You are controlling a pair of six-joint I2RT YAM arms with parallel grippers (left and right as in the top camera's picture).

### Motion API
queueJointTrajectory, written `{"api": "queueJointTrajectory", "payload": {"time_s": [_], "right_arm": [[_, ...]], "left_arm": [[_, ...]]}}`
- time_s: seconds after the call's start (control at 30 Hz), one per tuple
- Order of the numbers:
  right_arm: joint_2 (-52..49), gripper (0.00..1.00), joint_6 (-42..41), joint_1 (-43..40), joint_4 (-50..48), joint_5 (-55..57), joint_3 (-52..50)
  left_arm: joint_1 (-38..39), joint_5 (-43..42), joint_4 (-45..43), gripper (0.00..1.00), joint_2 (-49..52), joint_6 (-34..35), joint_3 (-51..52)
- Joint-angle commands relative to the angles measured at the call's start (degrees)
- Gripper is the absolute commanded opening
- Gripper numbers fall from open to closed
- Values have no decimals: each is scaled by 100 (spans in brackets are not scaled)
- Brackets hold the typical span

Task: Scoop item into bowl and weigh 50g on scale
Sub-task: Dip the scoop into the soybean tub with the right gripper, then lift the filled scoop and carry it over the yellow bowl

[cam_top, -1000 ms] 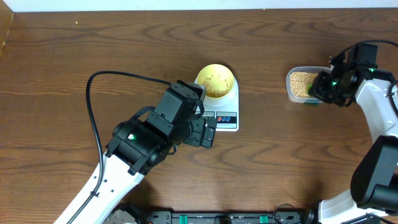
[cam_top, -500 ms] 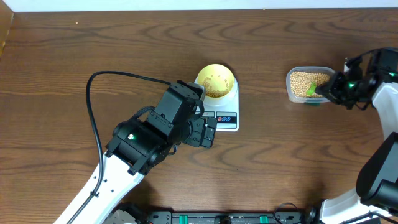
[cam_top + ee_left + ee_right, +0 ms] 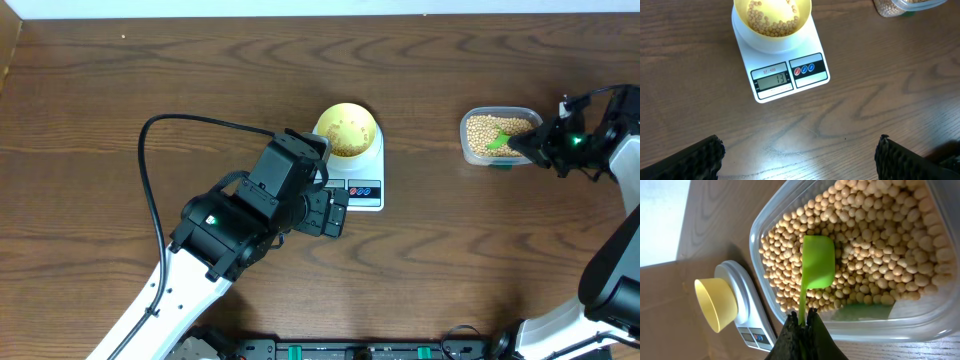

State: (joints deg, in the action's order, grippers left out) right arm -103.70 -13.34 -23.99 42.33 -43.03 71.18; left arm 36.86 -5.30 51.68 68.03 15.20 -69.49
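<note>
Over on the right, the right fingers (image 3: 801, 330) are pinched tight on the thin handle of a bright green scoop (image 3: 817, 262). Its cup lies face-down on the heap of beans (image 3: 875, 240) that fills a clear plastic tub (image 3: 880, 325) near the right edge of the counter (image 3: 200, 80). Well apart from the tub, toward the middle of the counter, the white scale (image 3: 790, 57) sits flat with the pale yellow bowl (image 3: 715, 305) on its platform. A thin layer of the same beans covers the bottom of the bowl, and the little display at the front of the scale reads 13, next to three round buttons. The left fingers (image 3: 337, 213) hang just in front of the scale, on the display side. They are spread as wide as they go, with nothing between them but bare wood, and touch neither scale nor bowl. A black cable loops from the left arm across the counter.
</note>
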Motion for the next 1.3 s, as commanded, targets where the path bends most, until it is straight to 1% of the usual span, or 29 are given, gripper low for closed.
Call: {"api": "queueJointTrajectory", "payload": {"time_s": [0.0,0.23,0.37,0.67,1.03,1.27], "right_arm": [[-136,1,236,-184,-74,-597,-37],[-138,1,278,-533,-271,-1200,-37],[-138,1,420,-763,-269,-1655,-37],[-138,1,424,-1285,-160,-2570,-39],[-138,1,682,-1239,490,-3314,-39],[-129,1,680,-868,544,-3862,-37]], "left_arm": [[-15,-9,17,98,-20,-7,-92],[-15,-9,17,99,-20,-7,-92],[-15,-9,17,98,-20,-7,-92],[-15,-7,17,98,-20,-7,-92],[-15,-9,17,98,-20,-7,-92],[-15,-9,17,98,-20,-7,-92]]}}
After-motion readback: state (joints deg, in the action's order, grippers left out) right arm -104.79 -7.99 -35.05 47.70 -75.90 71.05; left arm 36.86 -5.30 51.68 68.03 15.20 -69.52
